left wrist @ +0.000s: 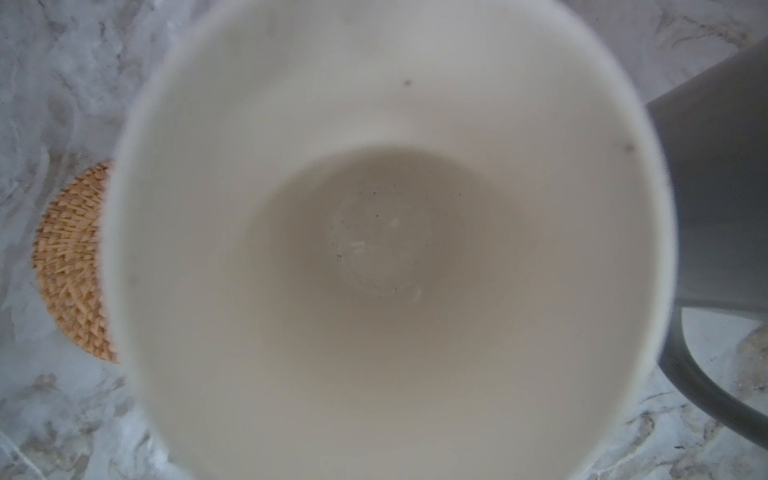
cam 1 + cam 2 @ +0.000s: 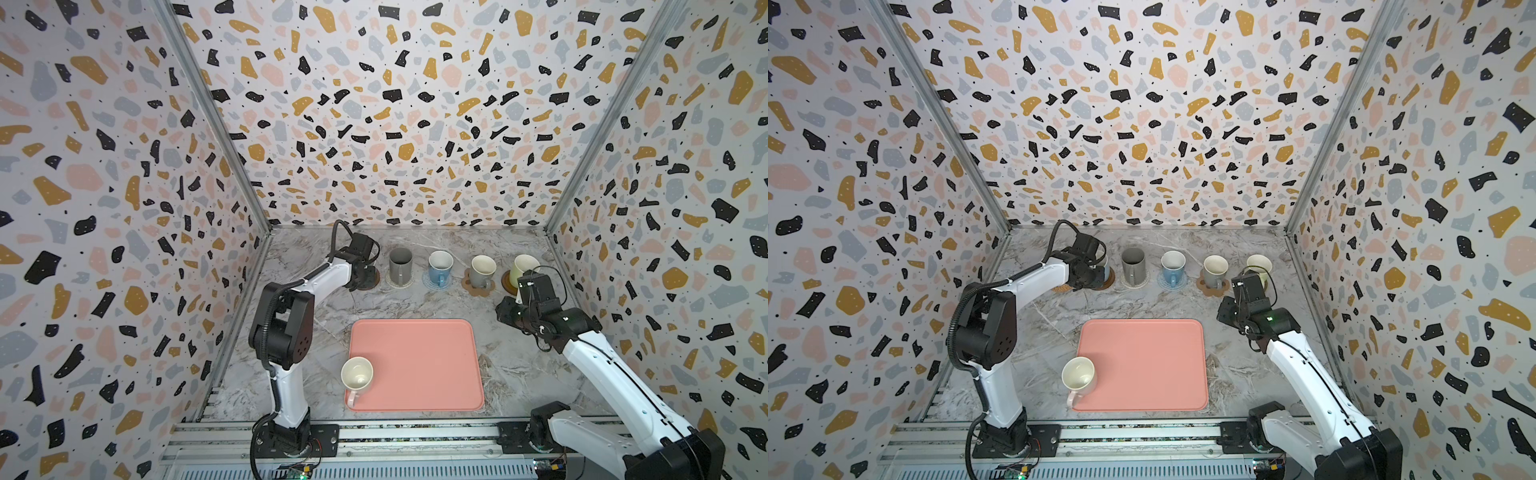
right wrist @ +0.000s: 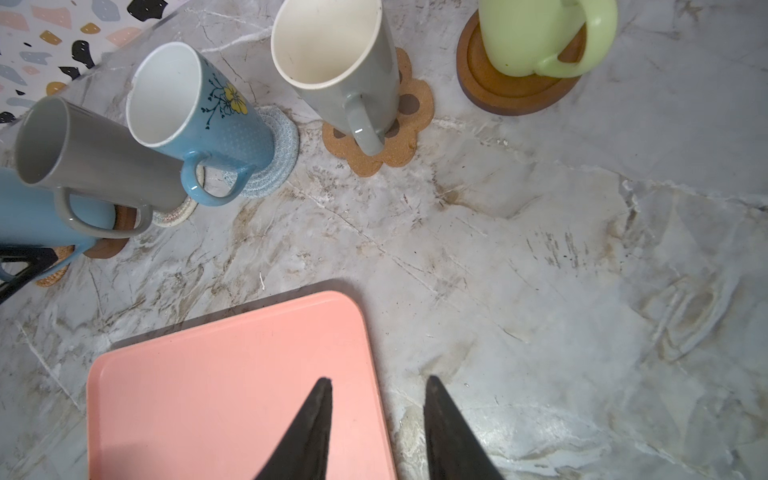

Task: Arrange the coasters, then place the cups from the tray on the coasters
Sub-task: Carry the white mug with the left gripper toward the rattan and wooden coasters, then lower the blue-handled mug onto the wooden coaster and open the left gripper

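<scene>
My left gripper [image 2: 363, 274] is at the back left, shut on the light blue cup [image 3: 37, 216], which is over a dark brown coaster [image 3: 120, 232]. Its wrist view looks down into that cup's cream inside [image 1: 386, 249], and the fingers are hidden. Beside it the orange woven coaster [image 1: 75, 266] lies bare. Along the back row, each on a coaster, stand the dark grey cup [image 2: 400, 264], blue cup [image 2: 439, 268], grey cup [image 2: 482, 270] and green cup [image 2: 523, 268]. A pink cup [image 2: 356, 376] sits at the tray's [image 2: 419, 365] front left corner. My right gripper [image 3: 378, 382] hangs open and empty over the tray's far right corner.
Patterned walls close in the marble table on the left, back and right. The arms' base rail [image 2: 374, 436] runs along the front edge. The dark grey cup [image 1: 723, 199] stands close beside the held cup.
</scene>
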